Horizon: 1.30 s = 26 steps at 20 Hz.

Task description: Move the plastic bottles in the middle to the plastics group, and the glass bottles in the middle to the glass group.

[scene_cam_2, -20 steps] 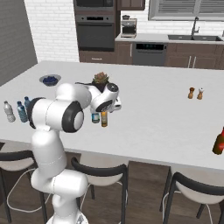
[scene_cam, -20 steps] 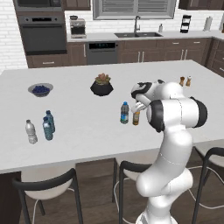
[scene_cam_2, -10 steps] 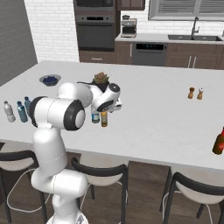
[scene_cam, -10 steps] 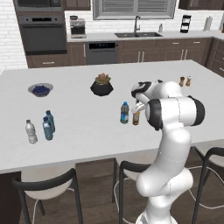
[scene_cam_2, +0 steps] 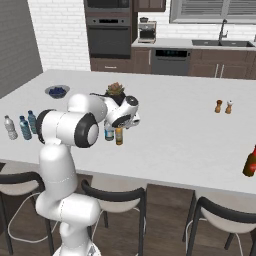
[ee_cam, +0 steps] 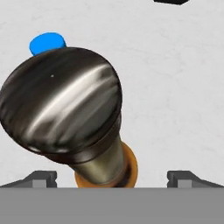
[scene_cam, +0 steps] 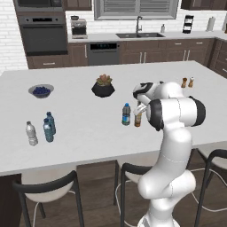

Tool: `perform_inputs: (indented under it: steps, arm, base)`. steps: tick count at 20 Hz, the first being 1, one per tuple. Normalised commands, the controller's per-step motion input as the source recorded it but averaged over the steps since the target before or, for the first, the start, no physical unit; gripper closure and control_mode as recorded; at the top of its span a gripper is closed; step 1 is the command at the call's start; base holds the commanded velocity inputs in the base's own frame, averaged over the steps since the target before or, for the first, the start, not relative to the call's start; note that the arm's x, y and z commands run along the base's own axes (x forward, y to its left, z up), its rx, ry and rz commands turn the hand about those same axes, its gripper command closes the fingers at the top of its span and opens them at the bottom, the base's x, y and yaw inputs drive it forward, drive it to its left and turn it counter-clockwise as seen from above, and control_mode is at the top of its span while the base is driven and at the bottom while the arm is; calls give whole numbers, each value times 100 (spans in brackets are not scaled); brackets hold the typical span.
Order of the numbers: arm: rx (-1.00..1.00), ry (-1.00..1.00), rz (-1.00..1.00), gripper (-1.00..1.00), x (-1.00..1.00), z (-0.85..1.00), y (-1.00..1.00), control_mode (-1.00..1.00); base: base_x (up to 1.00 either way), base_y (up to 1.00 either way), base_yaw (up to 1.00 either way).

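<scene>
The gripper (ee_cam: 111, 177) hangs wide open beside the amber glass bottle's neck.

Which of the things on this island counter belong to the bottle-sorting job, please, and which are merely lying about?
Belong to the job:
- amber bottle, beside the open gripper
- blue-capped water bottle beside it
- three water bottles at the counter's left end
- brown bottle at the right end

Lying about:
- potted plant
- bowl of blueberries
- two shakers
</scene>
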Motion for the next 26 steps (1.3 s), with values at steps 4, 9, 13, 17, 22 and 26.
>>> perform_inputs:
  steps: [4,9,13,17,22,26]
  arm:
    - [0,0,0,-100,0,0,0,-100]
    - [0,-1,0,-100,0,-2,1,-100]
    - [5,-4,0,-100,0,-5,0,-100]
    - [5,-2,0,-100,0,-1,0,-100]
    - [0,0,0,100,0,0,0,-100]
    - [0,0,0,100,0,0,0,-100]
  base:
    - [0,0,0]
    - [0,0,0]
    - [0,0,0]
    - [0,0,0]
    - [0,0,0]
    - [0,0,0]
